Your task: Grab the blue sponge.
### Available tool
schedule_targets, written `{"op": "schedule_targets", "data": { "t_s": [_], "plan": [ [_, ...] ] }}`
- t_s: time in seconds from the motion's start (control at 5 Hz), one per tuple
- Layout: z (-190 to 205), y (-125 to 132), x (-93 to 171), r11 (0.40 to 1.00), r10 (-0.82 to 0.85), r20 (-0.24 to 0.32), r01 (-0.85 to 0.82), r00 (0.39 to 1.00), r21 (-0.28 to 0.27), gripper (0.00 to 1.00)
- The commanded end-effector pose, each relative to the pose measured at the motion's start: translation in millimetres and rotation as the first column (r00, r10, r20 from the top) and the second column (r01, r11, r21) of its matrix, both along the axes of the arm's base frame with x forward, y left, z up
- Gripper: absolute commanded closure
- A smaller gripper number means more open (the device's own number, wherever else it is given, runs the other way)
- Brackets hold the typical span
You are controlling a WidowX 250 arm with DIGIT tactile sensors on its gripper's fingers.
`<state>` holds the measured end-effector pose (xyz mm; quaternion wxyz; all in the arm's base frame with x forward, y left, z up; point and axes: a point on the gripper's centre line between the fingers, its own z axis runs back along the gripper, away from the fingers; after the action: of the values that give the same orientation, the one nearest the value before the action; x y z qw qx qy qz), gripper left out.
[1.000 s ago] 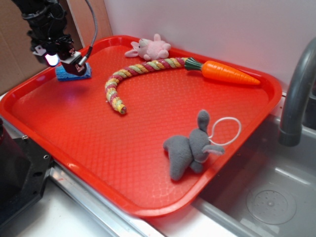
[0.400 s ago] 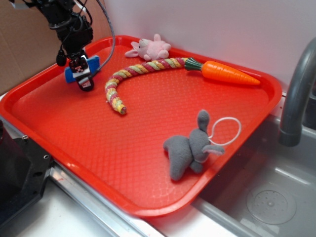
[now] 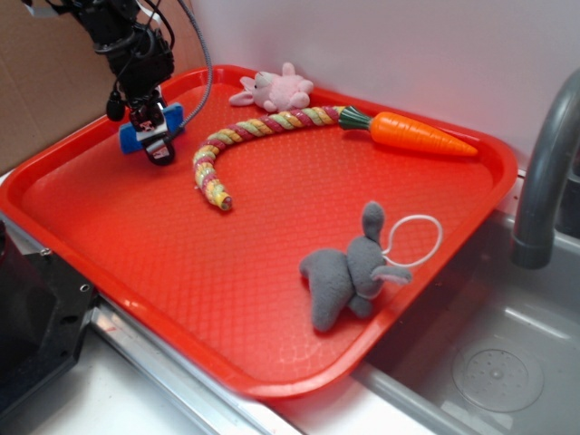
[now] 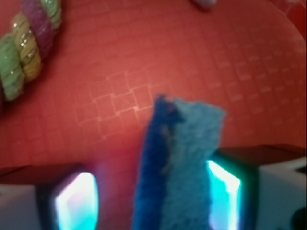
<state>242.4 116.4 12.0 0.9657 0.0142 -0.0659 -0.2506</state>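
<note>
A: One exterior check: gripper [image 3: 151, 134] is open around the blue sponge [image 3: 172, 116], low above the red tray [image 3: 272, 299]'s far-left corner.

B: Wrist view: blue sponge [image 4: 180, 163] sits off-centre, against one pad. Risk: soft foam slipping free.

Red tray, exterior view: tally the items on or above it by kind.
Plush animals: 2, pink bunny and grey one
Braided rope: 1
Orange carrot: 1
Blue sponge: 1, between the open gripper jaws
Total: 5
</note>
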Motion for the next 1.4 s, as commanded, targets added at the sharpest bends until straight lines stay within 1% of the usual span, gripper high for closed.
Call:
{"op": "schedule_targets", "data": {
  "t_s": [0.0, 0.2, 0.4, 0.6, 0.8, 1.0, 1.2],
  "plan": [
    [8, -5, -3, 0.998, 0.057, 0.026, -0.058, 0.998, 0.028, 1.0],
    [33, -15, -7, 0.985, 0.156, 0.062, -0.16, 0.986, 0.063, 1.0],
    [76, -57, -2, 0.928, 0.345, 0.187, -0.364, 0.92, 0.075, 1.0],
    [130, -101, -2, 0.855, 0.507, 0.226, -0.518, 0.832, -0.013, 1.0],
    [169, -124, -5, 0.841, 0.539, 0.137, -0.524, 0.831, -0.13, 1.0],
    [180, -114, -10, 0.829, 0.555, 0.088, -0.542, 0.827, -0.139, 1.0],
    [181, -106, -12, 0.819, 0.571, 0.065, -0.563, 0.819, -0.109, 1.0]
  ]
}}
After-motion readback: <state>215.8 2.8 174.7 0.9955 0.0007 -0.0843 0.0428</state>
